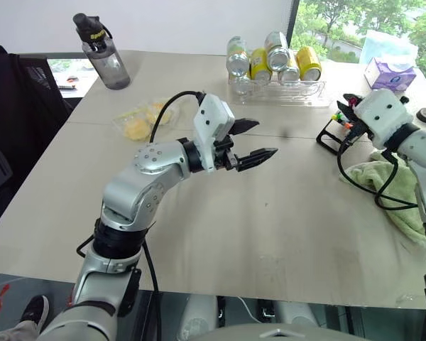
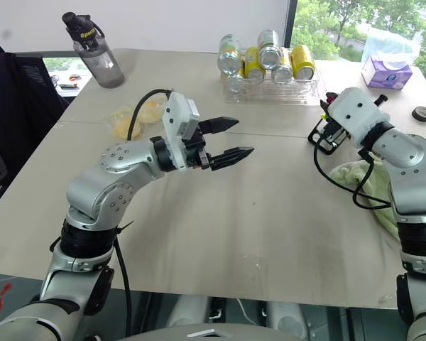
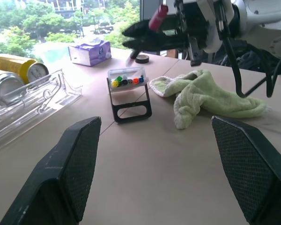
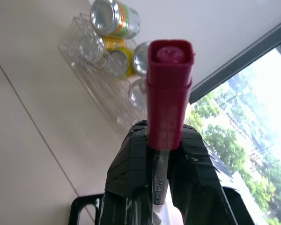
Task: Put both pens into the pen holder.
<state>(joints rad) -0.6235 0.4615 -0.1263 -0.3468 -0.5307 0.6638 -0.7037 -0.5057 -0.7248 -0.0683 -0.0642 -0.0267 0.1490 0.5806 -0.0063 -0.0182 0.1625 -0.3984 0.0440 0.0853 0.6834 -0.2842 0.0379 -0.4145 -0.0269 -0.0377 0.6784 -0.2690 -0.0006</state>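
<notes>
Magenta-capped pen (image 4: 168,93) pinched between right fingers (image 4: 131,187) (upright).

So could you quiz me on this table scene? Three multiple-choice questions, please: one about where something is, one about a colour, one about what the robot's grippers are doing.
1. Where does the pen holder stand?
A. beside the green cloth
B. next to the water bottle
C. inside the can rack

2. What colour is the pen end sticking out of the right gripper?
A. yellow
B. magenta
C. white

3. How does the left gripper stand?
A. shut on a can
B. shut on a cloth
C. open and empty

Answers:
1. A, the left wrist view shows the holder on the table right by the cloth.
2. B, the right wrist view shows a magenta cap above the shut fingers.
3. C, its fingers are spread with nothing between them.
</notes>
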